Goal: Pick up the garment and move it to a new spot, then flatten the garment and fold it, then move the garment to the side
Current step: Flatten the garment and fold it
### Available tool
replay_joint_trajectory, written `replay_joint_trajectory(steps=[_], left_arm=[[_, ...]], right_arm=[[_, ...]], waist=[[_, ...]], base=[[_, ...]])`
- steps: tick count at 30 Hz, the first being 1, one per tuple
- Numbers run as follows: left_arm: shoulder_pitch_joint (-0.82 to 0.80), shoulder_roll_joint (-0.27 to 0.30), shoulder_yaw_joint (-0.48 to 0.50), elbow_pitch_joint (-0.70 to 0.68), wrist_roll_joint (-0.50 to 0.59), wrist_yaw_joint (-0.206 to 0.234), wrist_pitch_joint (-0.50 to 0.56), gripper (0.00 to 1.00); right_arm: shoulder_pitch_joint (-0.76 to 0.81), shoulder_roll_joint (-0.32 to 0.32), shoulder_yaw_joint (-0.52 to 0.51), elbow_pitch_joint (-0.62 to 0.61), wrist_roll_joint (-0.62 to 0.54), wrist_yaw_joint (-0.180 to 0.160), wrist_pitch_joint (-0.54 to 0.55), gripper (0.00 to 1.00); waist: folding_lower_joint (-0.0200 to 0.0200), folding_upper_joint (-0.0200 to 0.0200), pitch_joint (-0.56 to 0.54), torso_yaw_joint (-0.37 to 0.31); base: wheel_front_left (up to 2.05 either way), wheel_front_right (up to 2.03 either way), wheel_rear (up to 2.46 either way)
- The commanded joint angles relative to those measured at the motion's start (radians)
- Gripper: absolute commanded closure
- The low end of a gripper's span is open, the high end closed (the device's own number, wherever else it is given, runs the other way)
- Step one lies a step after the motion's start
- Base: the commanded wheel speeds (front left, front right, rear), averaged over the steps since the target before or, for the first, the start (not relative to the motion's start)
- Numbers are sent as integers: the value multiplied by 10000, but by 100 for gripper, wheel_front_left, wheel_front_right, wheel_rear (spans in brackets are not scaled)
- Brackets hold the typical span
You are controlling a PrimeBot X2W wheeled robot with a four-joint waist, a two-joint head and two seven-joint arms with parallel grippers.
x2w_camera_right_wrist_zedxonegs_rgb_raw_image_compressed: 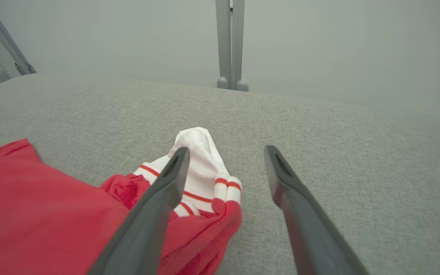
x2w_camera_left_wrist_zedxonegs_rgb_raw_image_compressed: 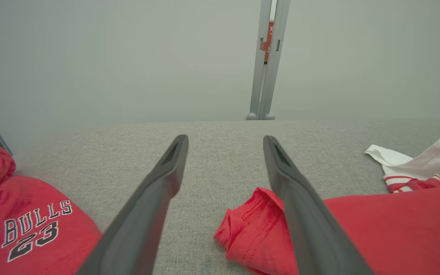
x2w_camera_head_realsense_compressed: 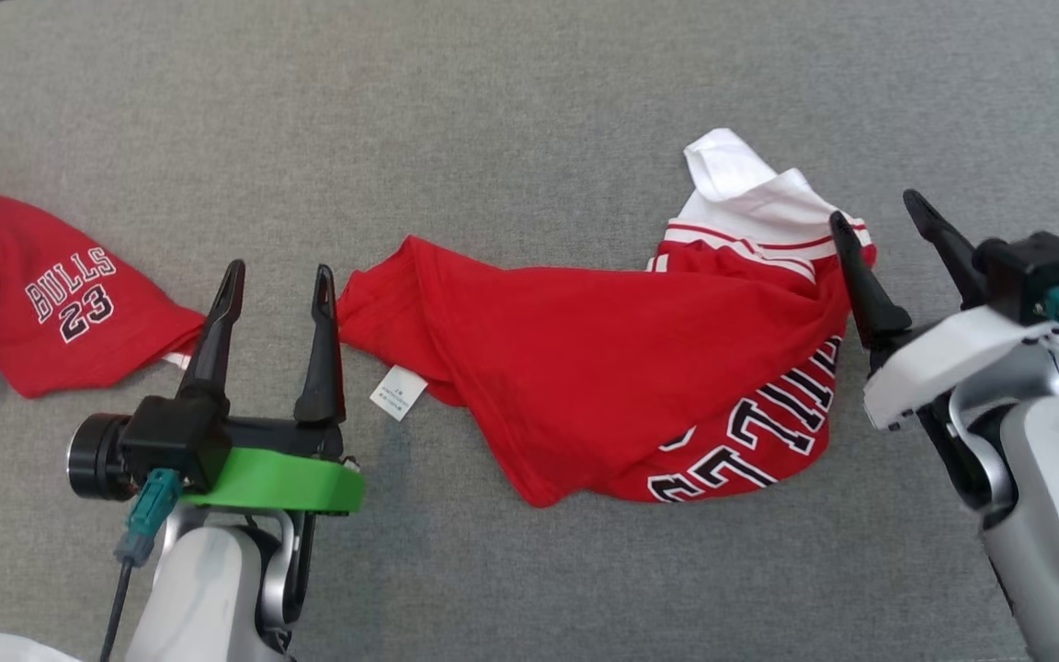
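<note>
You've got a grey cloth-covered table (x2w_camera_head_realsense_compressed: 529,83), with a plain pale wall behind its far edge and a pair of grey posts (x2w_camera_left_wrist_zedxonegs_rgb_raw_image_compressed: 267,57) standing there. Red shorts (x2w_camera_head_realsense_compressed: 51,294) marked BULLS 23 lie at the table's left edge. Your left gripper (x2w_camera_head_realsense_compressed: 279,269) is wide open and holds nothing; its right finger sits just beside the jersey's left corner, and I can't tell if it touches. The red jersey (x2w_camera_head_realsense_compressed: 603,359) lies crumpled mid-table. Its long axis runs left to right, with a white tag (x2w_camera_head_realsense_compressed: 398,393) near the left end and lettering at the near right. The white striped part points to the far edge. Your right gripper (x2w_camera_head_realsense_compressed: 875,207) is wide open and empty, with its left finger over the jersey's right end.
</note>
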Motion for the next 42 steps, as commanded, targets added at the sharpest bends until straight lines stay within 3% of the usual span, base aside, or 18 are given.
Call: replay_joint_trajectory(steps=[1, 6, 7, 8, 9, 16, 25, 29, 30, 31, 32, 35, 42], left_arm=[[-247, -43, -30, 71, 71, -47, -77, 0], [-531, -140, -105, 329, 13, -96, -136, 0], [-571, -153, -99, 364, 9, -96, -149, 0], [-588, -164, -91, 385, 10, -94, -158, 0], [-586, -171, -66, 426, 12, -81, -160, 0], [-301, -101, 171, 424, 77, 8, -160, 0], [113, 123, 293, 307, 162, 37, -161, 0], [273, 234, 308, 266, 154, 64, -120, 0], [318, 255, 314, 241, 145, 84, -100, 0], [334, 271, 318, 218, 139, 103, -93, 0], [341, 288, 325, 192, 134, 127, -59, 0], [423, 333, 358, 135, 93, 173, -9, 0], [675, 336, 439, 161, -51, 306, 17, 0]], right_arm=[[-379, -180, 223, 274, 39, -3, 104, 0], [-1277, -585, 1076, 1259, 360, -3, 469, 0], [-1429, -641, 1194, 1405, 443, -3, 470, 10], [-1516, -675, 1255, 1507, 499, -3, 451, 75], [-1568, -662, 1257, 1591, 565, -3, 380, 100], [-858, -100, 437, 1672, 1089, -3, -579, 100], [1457, 1969, -2010, 1234, 2155, -3, -2375, 100], [2522, 2380, -2436, 1091, 2871, -3, -2648, 100], [2812, 2416, -2416, 1153, 3031, -3, -2673, 65], [2993, 2434, -2345, 1222, 3048, -1, -2686, 14], [3125, 2439, -2192, 1248, 3232, -1, -2717, 0], [3284, 2419, -2045, 1063, 3075, -1, -2748, 0], [3060, 2111, -2021, -62, 799, -1, -2739, 0]], waist=[[-1, 0, 653, 571], [-1, 0, 817, 760], [-1, 0, 831, 761], [-1, 0, 831, 756], [-1, 0, 811, 729], [-1, 0, 518, 234], [-1, 0, 41, -605], [-1, 0, -99, -806], [-1, 0, -126, -844], [-1, 0, -135, -871], [-1, 0, -148, -906], [-1, 0, -206, -986], [-1, 0, -506, -942]], base=[[0, 0, 0], [0, 0, 0], [0, 0, 0], [0, 0, 0], [0, 0, 0], [0, 0, 0], [0, 0, 0], [0, 0, 0], [0, 0, 0], [0, 0, 0], [0, 0, 0], [0, 0, 0], [0, 0, 0]])
